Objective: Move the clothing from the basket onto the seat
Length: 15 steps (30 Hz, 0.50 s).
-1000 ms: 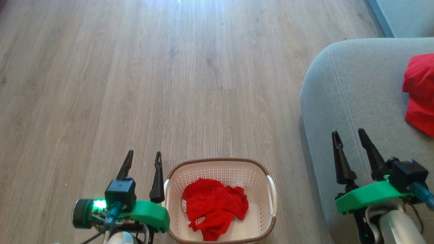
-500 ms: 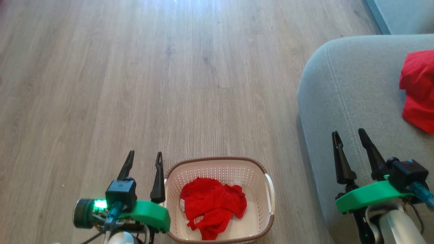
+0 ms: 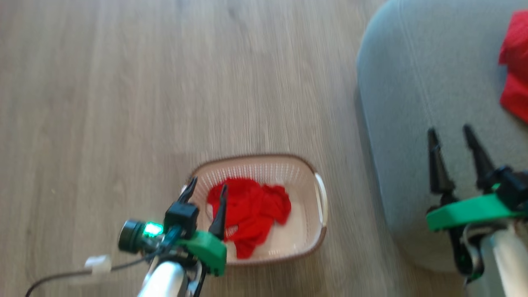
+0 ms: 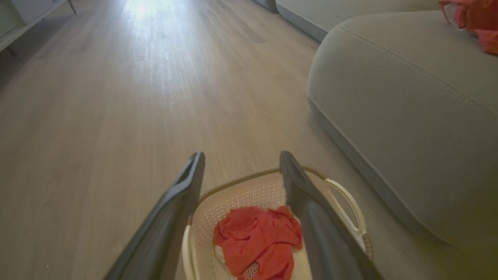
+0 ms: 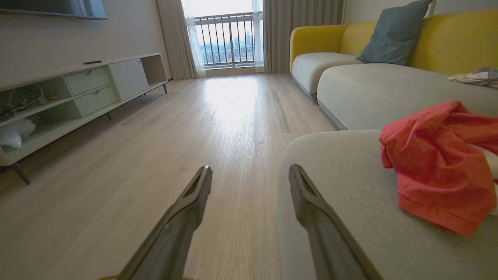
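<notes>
Red garment (image 3: pixel 247 210) is seen crumpled in the basket (image 3: pixel 264 159), at 4 o'clock from the left gripper (image 3: pixel 209 183), which is spread wide and empty and judged the nearer. The right gripper (image 3: pixel 449 129), equally wide and empty, is held over the seat (image 3: pixel 412 103), where a second garment (image 3: pixel 513 74) is laid at 2 o'clock.

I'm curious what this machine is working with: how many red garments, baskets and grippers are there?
Red garments: 2, basket garment and seat garment
Basket: 1
Grippers: 2, left gripper and right gripper
Total: 5
</notes>
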Motion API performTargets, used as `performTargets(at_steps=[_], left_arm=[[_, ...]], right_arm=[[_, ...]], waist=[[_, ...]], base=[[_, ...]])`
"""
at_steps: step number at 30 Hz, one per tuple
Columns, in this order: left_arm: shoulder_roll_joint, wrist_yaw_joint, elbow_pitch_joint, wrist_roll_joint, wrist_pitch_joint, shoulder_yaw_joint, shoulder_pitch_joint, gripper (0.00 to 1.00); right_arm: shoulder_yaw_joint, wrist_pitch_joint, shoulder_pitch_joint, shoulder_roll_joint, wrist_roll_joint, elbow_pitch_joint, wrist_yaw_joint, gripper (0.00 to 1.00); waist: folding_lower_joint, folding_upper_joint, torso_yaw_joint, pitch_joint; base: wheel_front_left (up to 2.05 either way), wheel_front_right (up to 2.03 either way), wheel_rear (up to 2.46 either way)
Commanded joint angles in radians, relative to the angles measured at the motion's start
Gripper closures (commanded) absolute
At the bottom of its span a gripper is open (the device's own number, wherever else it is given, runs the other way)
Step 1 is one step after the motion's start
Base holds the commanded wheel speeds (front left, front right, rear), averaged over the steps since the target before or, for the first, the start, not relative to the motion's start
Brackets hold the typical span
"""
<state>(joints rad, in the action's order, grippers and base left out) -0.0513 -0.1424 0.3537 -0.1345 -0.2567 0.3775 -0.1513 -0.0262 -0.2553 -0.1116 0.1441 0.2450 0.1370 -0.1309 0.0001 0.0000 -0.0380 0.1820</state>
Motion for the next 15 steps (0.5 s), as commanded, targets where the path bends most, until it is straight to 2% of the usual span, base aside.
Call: performTargets(at_steps=[1, 7, 12, 15], left_arm=[[0.001, 0.004, -0.005, 0.007, -0.005, -0.019, -0.054, 0.00], [0.001, 0.021, 0.165, 0.038, -0.005, 0.037, -0.198, 0.00], [0.001, 0.039, 0.364, 0.062, -0.005, 0.092, -0.335, 0.00], [0.001, 0.075, 0.493, 0.042, -0.005, 0.122, -0.411, 0.00]], right_arm=[[0.014, -0.006, -0.045, 0.026, -0.010, -0.042, 0.000, 0.00], [-0.007, -0.006, -0.105, 0.038, -0.010, -0.096, 0.000, 0.00], [-0.011, -0.006, -0.133, 0.035, -0.015, -0.142, 0.000, 0.00], [0.002, -0.006, -0.147, 0.027, -0.022, -0.165, 0.000, 0.00]], waist=[[-0.0001, 0.0000, -0.035, 0.104], [-0.0001, 0.0000, -0.084, 0.279], [-0.0001, 0.0000, -0.117, 0.406], [-0.0001, 0.0000, -0.141, 0.472]], base=[[0.00, 0.00, 0.00], [0.00, 0.00, 0.00], [0.00, 0.00, 0.00], [0.00, 0.00, 0.00]])
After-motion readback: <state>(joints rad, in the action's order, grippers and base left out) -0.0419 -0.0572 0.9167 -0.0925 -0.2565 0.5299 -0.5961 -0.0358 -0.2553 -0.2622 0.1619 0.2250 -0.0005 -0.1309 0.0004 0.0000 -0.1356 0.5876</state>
